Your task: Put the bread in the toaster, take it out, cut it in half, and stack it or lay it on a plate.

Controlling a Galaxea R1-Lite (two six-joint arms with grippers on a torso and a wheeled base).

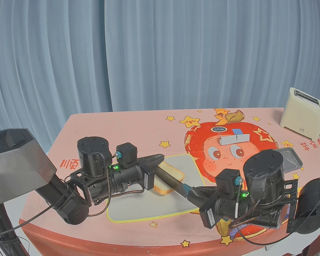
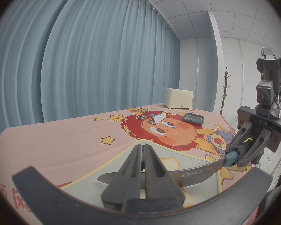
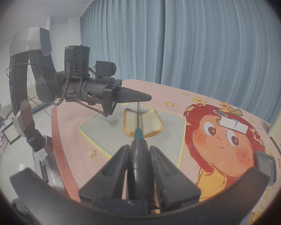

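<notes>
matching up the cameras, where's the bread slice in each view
Head view: bread at centre, on the grey mat, under the knife.
Left wrist view: bread just beyond the left claw, behind the knife.
Right wrist view: bread straight ahead, knife edge across it.
Shared landmark: the grey mat.

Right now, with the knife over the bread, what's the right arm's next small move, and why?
Probably press the knife straight down through the bread. The right gripper is shut on the handle, the blade lies across the bread's middle on the mat, and the bread looks uncut. The left gripper, shut, sits above the blade's far end.
</notes>
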